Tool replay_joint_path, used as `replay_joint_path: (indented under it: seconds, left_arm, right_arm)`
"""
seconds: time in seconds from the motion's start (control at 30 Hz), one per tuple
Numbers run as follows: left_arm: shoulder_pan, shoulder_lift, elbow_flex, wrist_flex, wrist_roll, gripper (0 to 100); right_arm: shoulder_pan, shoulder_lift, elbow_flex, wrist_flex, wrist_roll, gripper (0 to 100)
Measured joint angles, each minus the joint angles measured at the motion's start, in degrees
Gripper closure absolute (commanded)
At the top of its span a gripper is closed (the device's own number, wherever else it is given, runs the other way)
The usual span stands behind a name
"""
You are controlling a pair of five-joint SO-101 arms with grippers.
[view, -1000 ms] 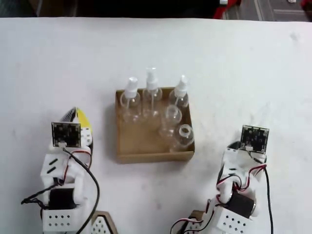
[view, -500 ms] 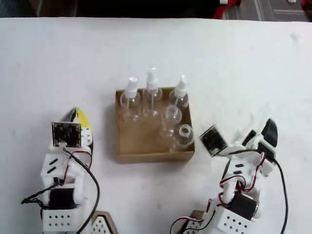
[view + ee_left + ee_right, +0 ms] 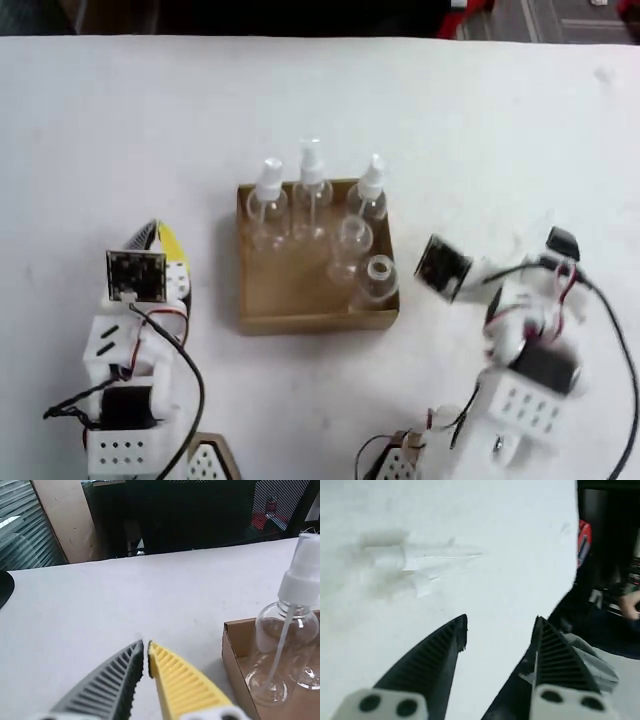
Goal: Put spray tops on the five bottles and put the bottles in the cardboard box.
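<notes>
Left side: we list the left pincer (image 3: pixel 144 646), its grey and yellow fingers clenched together on nothing, low over the white tabletop (image 3: pixel 120 120), left of the cardboard box (image 3: pixel 315 322) and apart from it. Centre: the cardboard box is open-topped and holds five clear bottles, all upright. Along its far wall we count three capped bottles, each with a white spray top: the first (image 3: pixel 268 205), the second (image 3: pixel 311 190) and the third (image 3: pixel 370 195). Nearer the arms, on the box's right side, stand two uncapped bottles, one (image 3: pixel 351 240) just beside the other (image 3: pixel 377 280). In the left wrist view the first capped bottle (image 3: pixel 285 630) stands in the box corner, off to one side of the clenched tips. Right side: the right pincer (image 3: pixel 501 622), black fingers released and spread, grasps nothing and hangs over the tabletop. Beyond its tips a loose spray top (image 3: pixel 420 557) lies flat, white and blurred, apart from both fingers; we cannot tell whether it is one piece or two.
</notes>
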State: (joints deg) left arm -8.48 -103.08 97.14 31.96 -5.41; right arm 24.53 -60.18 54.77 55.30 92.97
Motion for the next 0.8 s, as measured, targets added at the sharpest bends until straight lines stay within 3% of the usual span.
replay_joint_path:
  seconds: [0.17,0.3,0.47,0.8]
  left_arm:
    - [0.0,0.0,0.0,0.0,0.0,98]
    - [0.0,0.0,0.0,0.0,0.0,98]
    - [0.0,0.0,0.0,0.0,0.0,98]
    - [0.0,0.0,0.0,0.0,0.0,98]
  right_arm:
    - [-0.79,19.87,-14.51,13.71,10.2,81.4]
    - [0.44,28.04,-18.73,15.56,17.41,81.4]
    - [1.14,35.08,-19.25,15.38,24.18,81.4]
    - [1.05,52.04,-19.25,2.99,25.32,81.4]
